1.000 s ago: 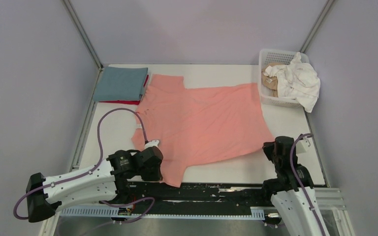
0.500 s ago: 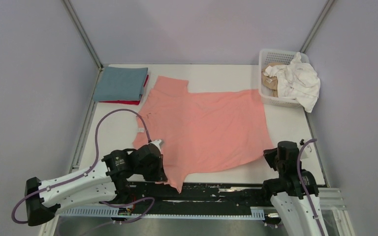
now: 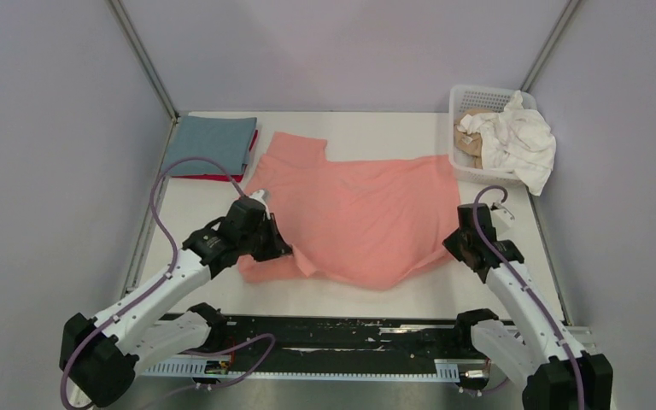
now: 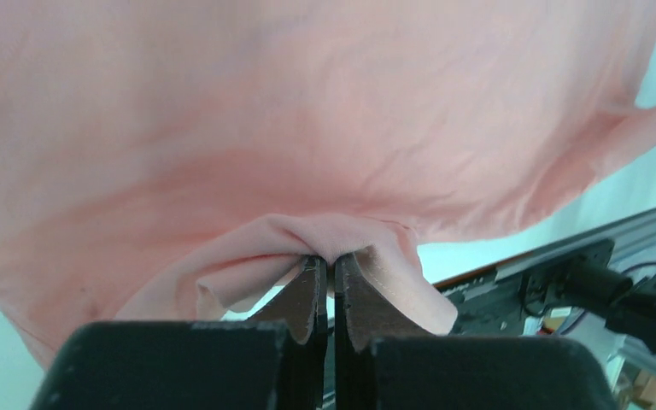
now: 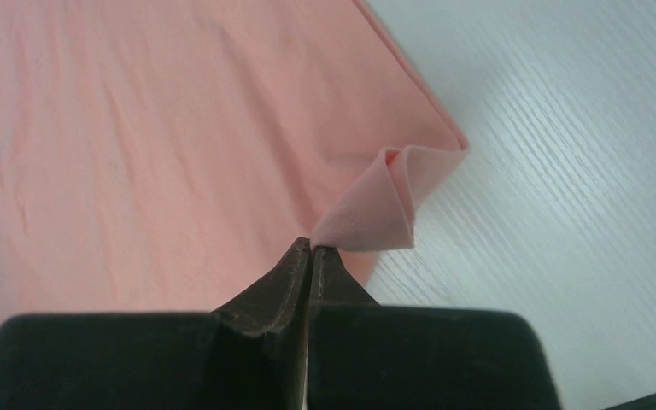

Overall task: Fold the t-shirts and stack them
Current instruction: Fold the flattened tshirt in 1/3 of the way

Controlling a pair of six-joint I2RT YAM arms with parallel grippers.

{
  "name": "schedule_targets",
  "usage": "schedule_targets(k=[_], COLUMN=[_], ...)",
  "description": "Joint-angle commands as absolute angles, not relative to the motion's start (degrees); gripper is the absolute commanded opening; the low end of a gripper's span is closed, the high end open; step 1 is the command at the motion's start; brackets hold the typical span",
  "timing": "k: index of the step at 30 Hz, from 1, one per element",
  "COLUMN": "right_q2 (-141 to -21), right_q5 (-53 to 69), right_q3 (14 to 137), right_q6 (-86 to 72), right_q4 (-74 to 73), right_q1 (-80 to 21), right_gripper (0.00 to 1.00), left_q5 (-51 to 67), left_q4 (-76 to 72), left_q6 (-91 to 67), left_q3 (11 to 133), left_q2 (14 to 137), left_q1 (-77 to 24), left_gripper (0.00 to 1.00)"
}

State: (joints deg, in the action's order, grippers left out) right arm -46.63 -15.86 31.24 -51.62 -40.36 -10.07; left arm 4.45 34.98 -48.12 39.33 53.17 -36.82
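Observation:
A salmon pink t-shirt point(image 3: 367, 205) lies spread across the middle of the table, its near part lifted and doubled back. My left gripper point(image 3: 282, 249) is shut on a bunched fold of its near-left edge point(image 4: 342, 235), the cloth draping over both fingers. At the shirt's near-right corner point(image 5: 384, 209), my right gripper point(image 3: 451, 243) is shut on the curled-over corner. A folded grey-blue t-shirt point(image 3: 209, 143) sits on a folded red one point(image 3: 213, 178) at the back left. A white t-shirt point(image 3: 517, 141) and a tan one point(image 3: 470, 141) are heaped in the basket.
The white lattice basket point(image 3: 463, 96) stands at the back right, with the white cloth hanging over its right side. A black rail point(image 3: 350, 333) runs along the near table edge. Grey walls close in the left, back and right sides.
The left arm has moved away from the near edge toward the back, carrying the pink shirt's near edge up and over the rest. Both grippers stayed shut.

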Motion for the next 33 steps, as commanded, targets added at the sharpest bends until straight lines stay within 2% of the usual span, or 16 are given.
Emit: schedule_targets(k=[1, 9, 23, 25, 27, 28, 29, 30, 31, 32, 33], right_q2=[-54.08, -65.27, -82.64, -84.61, -86.86, -88.55, -89.91, -91.13, -92.28, -92.92, -92.97], right_q5=[-19.95, -22.66, -22.64, -23.60, -24.75, -25.43, -26.22, -27.08, -27.53, -27.44, -27.31], right_q3=[37.93, 43.97, 53.17, 53.97, 55.05, 55.84, 56.81, 57.99, 59.41, 60.50, 61.32], right_q6=[-46.79, -45.77, -42.87, -43.14, -43.14, -42.86, -42.33, -41.79, -40.80, -39.82, -39.21], right_q4=[-31.21, -27.54, -24.56, -23.89, -23.00, -22.45, -22.09, -21.86, -21.88, -21.93, -22.07], right_q1=[-10.09, -9.54, -8.41, -8.25, -8.05, -7.88, -7.61, -7.44, -7.15, -7.02, -6.92], right_gripper=[0.00, 0.00, 0.00, 0.01, 0.04, 0.05, 0.06, 0.09, 0.14, 0.26, 0.48], left_q5=[4.46, 5.51, 5.29, 4.40, 3.29, 2.83, 1.76, 1.01, -0.54, -1.28, -2.89], left_q4=[28.69, 26.83, 26.03, 26.11, 26.91, 27.49, 28.34, 28.98, 31.09, 32.20, 33.96], left_q6=[-44.81, -41.10, -38.52, -38.21, -38.11, -38.00, -37.99, -38.24, -38.45, -38.35, -38.34], left_q3=[43.85, 48.96, 57.34, 59.55, 62.55, 64.66, 65.77, 68.34, 69.77, 72.90, 75.46], left_q2=[56.50, 65.49, 81.31, 84.37, 87.77, 89.06, 91.57, 92.76, 95.06, 96.82, 97.37], left_q1=[-30.30, -23.49, -18.37, -18.16, -17.87, -17.76, -17.67, -17.45, -17.34, -17.08, -17.02], left_gripper=[0.00, 0.00, 0.02, 0.08, 0.20, 0.35, 0.44, 0.63, 0.73, 0.90, 0.95])
